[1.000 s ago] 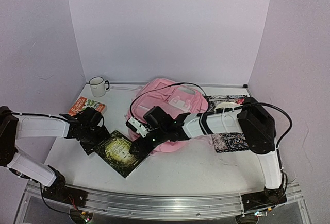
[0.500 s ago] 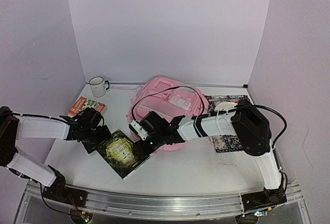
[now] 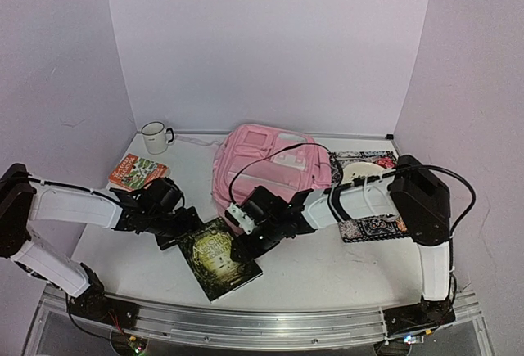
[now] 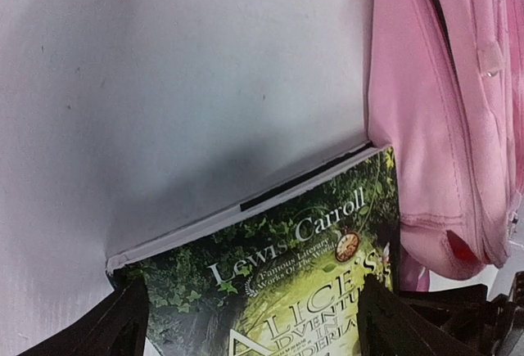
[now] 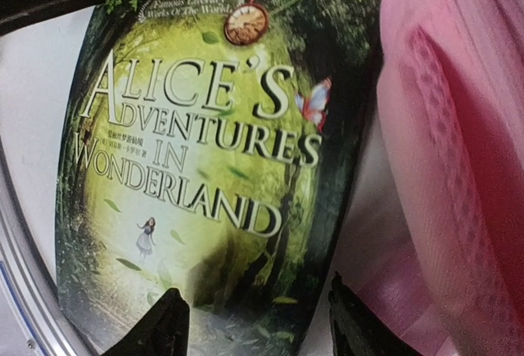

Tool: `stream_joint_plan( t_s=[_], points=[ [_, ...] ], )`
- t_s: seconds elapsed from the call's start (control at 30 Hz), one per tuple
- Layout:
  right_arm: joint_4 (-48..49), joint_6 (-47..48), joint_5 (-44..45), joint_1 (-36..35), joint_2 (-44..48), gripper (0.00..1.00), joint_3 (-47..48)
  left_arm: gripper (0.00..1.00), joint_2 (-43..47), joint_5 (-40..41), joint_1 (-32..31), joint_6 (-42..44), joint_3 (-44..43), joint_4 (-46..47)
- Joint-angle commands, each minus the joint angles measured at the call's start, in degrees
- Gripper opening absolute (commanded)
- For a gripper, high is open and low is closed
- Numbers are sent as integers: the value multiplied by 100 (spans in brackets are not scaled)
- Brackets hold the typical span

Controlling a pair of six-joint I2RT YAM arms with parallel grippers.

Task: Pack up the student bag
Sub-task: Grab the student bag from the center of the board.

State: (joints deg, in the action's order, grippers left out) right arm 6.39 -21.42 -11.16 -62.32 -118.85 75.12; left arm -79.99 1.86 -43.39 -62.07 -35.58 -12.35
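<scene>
The pink student bag [image 3: 274,164] lies at the back middle of the table, also seen in the left wrist view [image 4: 442,127] and the right wrist view [image 5: 458,168]. In front of it a green "Alice's Adventures in Wonderland" book [image 3: 219,259] lies flat. My left gripper [image 3: 187,223] is open over the book's top edge [image 4: 295,274], one finger [image 4: 123,319] near each corner. My right gripper [image 3: 244,245] is open above the book's right edge [image 5: 270,282], between the book [image 5: 196,143] and the bag.
A white mug [image 3: 154,137] stands at the back left, with a small orange book [image 3: 137,170] in front of it. Dark patterned items [image 3: 370,227] lie right of the bag under the right arm. A metal rail [image 3: 262,323] runs along the near edge.
The book has slid toward the near right and turned, away from the bag. Both grippers moved with it, and the right arm is still over the bag's front edge.
</scene>
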Motion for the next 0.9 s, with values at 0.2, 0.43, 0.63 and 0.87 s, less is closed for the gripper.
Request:
stream_joint_plan(
  t_s=[0.2,0.43,0.63,0.87],
  points=[
    [-485,-717,98,71,282,62,-87,89,686,-265,-56,-300,468,-1043],
    [-489,-653,-82,92,-221,62,292,89,505,-739,-55,-335,646,-797],
    [-400,-607,-496,90,-317,61,365,86,70,-1711,-64,-831,1055,962],
    [225,-903,-1267,88,-265,58,117,83,235,-1808,-73,-1472,1267,2258]
  ],
)
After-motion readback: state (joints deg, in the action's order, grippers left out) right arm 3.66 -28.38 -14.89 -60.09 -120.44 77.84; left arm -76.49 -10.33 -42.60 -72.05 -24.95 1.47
